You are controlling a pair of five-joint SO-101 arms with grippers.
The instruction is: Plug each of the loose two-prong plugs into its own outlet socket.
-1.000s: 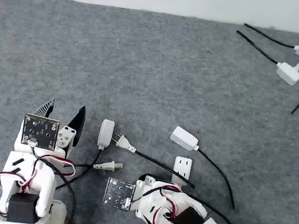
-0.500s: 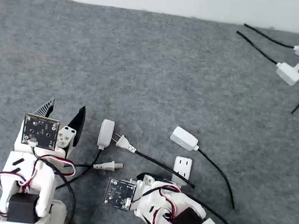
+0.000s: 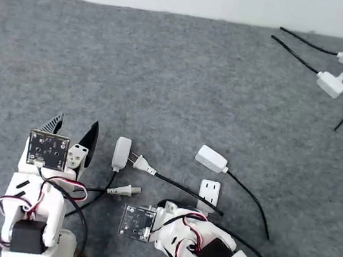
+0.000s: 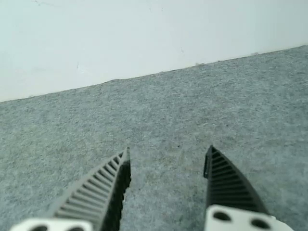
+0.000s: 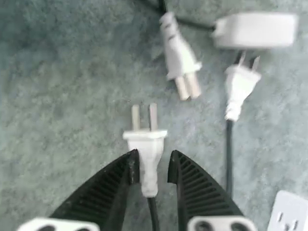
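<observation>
One plug [image 5: 145,139], probably light and stiff, is between the right gripper's fingers but not yet pinched, prongs free; the left gripper [image 4: 168,150] stands open, empty.

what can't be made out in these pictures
1. High view: the right hand and the plug by it are hidden under the right arm.
2. Right wrist view: the socket plate is cut off by the picture's corner.
3. High view: the two far white blocks are too small to tell plug from socket.
</observation>
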